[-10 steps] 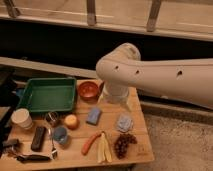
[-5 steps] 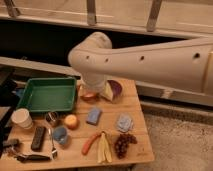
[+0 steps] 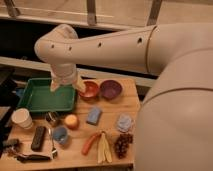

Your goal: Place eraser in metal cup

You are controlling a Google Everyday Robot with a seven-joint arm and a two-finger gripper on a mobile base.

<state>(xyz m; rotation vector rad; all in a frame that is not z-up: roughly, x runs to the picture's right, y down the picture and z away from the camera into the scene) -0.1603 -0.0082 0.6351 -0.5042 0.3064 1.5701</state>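
The eraser [image 3: 38, 138], a flat black oblong block, lies near the table's front left. Just behind it to the right stands the metal cup [image 3: 52, 118], small and silver-grey, by the green tray's front edge. My white arm reaches in from the right and bends down. The gripper [image 3: 66, 87] hangs over the right end of the green tray [image 3: 35, 97], well behind the cup and the eraser. It is open, and nothing shows between its two pale fingers [image 3: 80, 86].
On the wooden table [image 3: 132, 107] are a white cup [image 3: 22, 118], a blue cup [image 3: 60, 134], an orange fruit [image 3: 71, 121], a light-blue block [image 3: 93, 116], a red bowl [image 3: 91, 90], a purple bowl [image 3: 110, 89], a banana [image 3: 103, 147], grapes [image 3: 122, 144] and a dark-handled tool [image 3: 30, 156].
The arm has swung left and closer to the camera, now filling the right side. The gripper moved from the red bowl to the tray's right end. The table's things stayed put.
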